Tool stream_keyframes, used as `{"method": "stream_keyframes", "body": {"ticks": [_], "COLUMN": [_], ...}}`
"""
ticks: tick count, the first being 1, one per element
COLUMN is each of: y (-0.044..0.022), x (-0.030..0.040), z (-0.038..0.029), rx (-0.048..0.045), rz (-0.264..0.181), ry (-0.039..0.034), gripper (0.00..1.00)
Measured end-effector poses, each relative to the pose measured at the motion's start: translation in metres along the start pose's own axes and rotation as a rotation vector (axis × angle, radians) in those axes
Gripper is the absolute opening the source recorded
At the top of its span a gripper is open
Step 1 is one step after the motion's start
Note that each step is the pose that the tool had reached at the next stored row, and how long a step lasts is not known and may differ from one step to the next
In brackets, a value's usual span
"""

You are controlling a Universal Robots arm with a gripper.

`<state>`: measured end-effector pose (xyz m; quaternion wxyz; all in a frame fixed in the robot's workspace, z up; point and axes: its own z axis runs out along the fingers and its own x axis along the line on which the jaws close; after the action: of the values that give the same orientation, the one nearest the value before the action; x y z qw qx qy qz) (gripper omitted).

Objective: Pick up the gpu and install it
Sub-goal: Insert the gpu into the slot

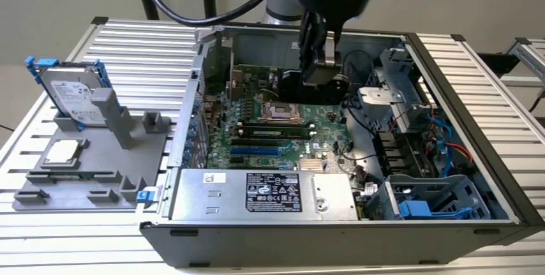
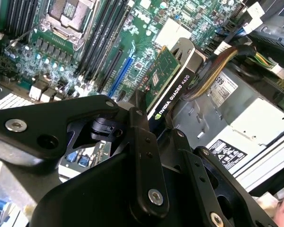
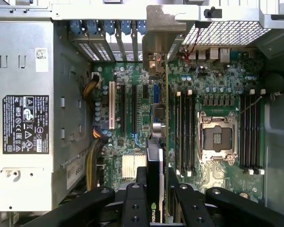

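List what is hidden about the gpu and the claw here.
First wrist view: the gpu is edge-on, hiding its connector and the slot beneath; seating cannot be told.
Second wrist view: the claw covers the gpu's near end.
Exterior view: gpu and dark claw cannot be told apart.

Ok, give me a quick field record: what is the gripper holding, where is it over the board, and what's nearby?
gripper: black gripper, shut on the card
held item: gpu, thin flat card with green board face, black shroud, silver end bracket
position: inside the open computer case, edge-on over the green motherboard
seated in slot: cannot tell
nearby: silver power supply box; empty processor socket
outside case: silver hard drive in blue frame, upright on grey holder, at the exterior view's left
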<state>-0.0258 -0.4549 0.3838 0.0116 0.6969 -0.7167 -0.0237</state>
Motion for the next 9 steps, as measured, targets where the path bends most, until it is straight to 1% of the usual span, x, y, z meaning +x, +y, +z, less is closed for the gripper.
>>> {"method": "stream_keyframes", "body": {"ticks": [3, 9], "y": [0.0000, 0.0000], "x": [-0.0001, -0.0001], "z": [0.0021, 0.0025], "rx": [0.0000, 0.0000], "rz": [0.000, 0.000], "ry": [0.0000, 0.0000], "gripper": [0.00, 0.00]}}
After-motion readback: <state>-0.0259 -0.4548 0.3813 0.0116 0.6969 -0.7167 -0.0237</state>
